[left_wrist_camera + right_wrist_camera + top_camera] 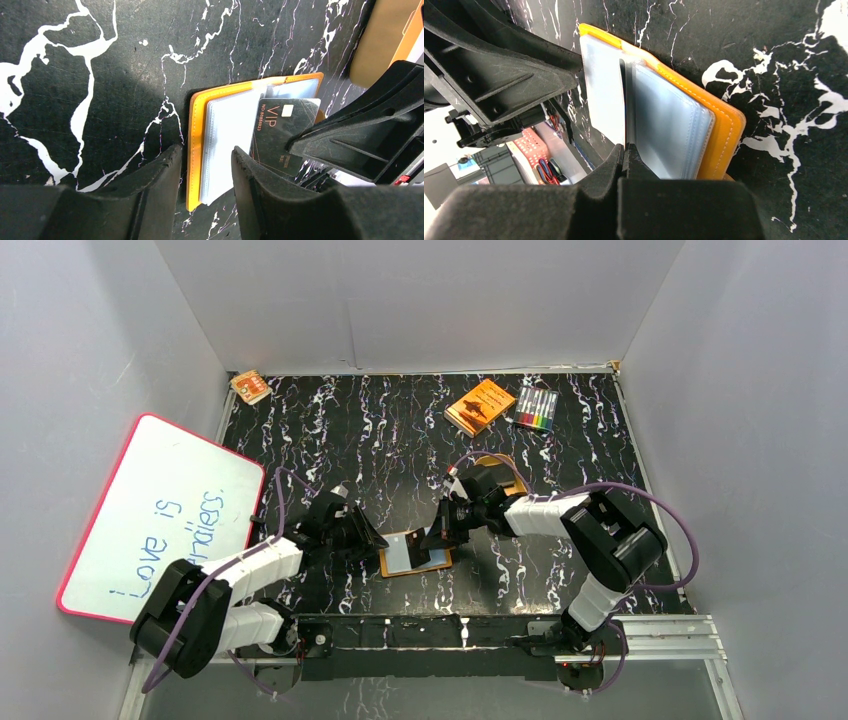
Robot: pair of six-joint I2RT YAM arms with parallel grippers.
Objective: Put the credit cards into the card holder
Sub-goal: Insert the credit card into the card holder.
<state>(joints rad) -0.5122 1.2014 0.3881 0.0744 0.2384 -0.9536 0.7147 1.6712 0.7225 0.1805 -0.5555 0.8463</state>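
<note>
The card holder [405, 558] lies open on the black marbled table, orange with clear plastic sleeves [227, 135]. My right gripper [624, 148] is shut on a dark grey credit card marked VIP [277, 135]. It holds the card on edge at the sleeves, where it shows as a thin dark line [623, 95]. In the top view the right gripper [440, 538] is over the holder's right side. My left gripper [205, 152] is open, its fingers standing either side of the holder's near orange edge [195, 150]. In the top view the left gripper [372, 537] is at the holder's left edge. No other card is in view.
A gold oval tray [508, 478] sits just behind the right gripper. An orange book [480, 405] and a pack of markers [536, 408] lie at the back right. A small orange packet [250, 386] sits at the back left. A whiteboard [165, 515] leans at the left.
</note>
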